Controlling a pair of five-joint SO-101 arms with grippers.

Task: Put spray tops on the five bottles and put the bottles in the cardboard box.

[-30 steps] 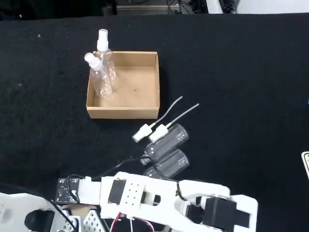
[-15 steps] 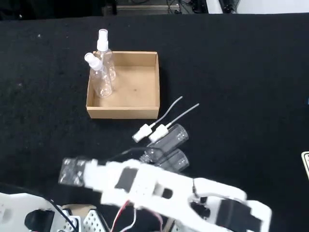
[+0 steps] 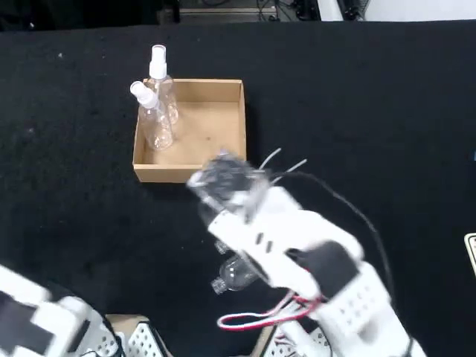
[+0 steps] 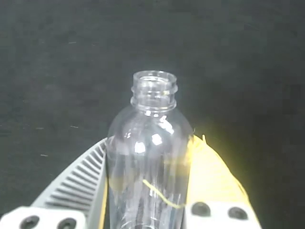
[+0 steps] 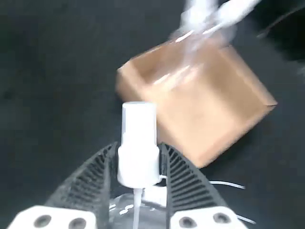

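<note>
Clear bottle (image 4: 150, 160) fills left pincer (image 4: 150, 140); white spray top (image 5: 138, 157) seemingly fills right pincer (image 5: 138, 145).

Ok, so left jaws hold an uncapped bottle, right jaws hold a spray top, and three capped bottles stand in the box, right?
Not three: the high view shows two capped bottles in the cardboard box. The left jaws do hold an uncapped bottle, the right jaws a spray top.

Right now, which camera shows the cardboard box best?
The high view: the whole cardboard box from above, two capped bottles at one corner. The right wrist view shows it at an angle, beyond the held spray top.
</note>
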